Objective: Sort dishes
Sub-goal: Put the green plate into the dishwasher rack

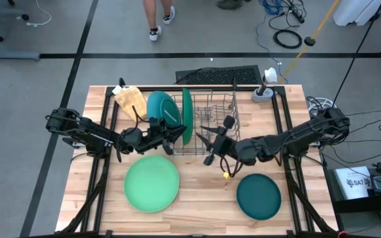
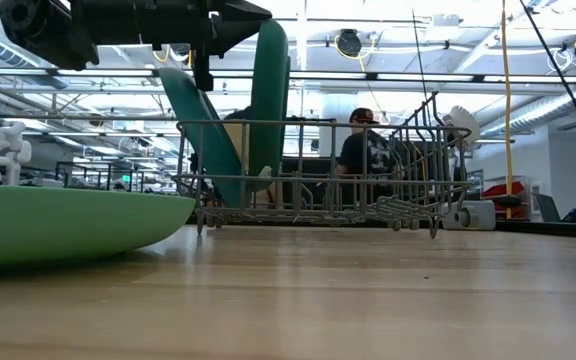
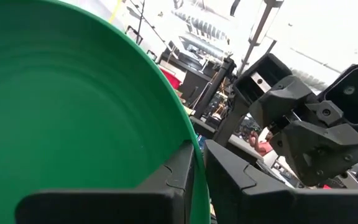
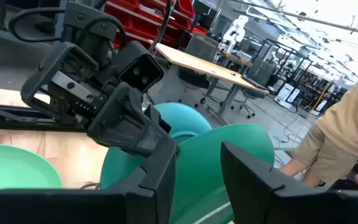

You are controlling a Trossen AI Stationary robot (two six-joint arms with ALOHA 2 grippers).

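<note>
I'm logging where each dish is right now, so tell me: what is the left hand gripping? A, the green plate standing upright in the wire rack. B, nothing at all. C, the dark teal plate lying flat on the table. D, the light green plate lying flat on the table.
A: the left hand is clamped on the rim of the upright green plate in the wire rack.

We saw four round, smooth plates. A dark green plate [image 1: 187, 116] stood on edge in the rack's left end, with a teal plate [image 1: 161, 108] leaning tilted just beside it. A large light green plate [image 1: 151, 183] lay flat on the table, and a dark teal plate [image 1: 258, 196] lay flat well apart.
</note>
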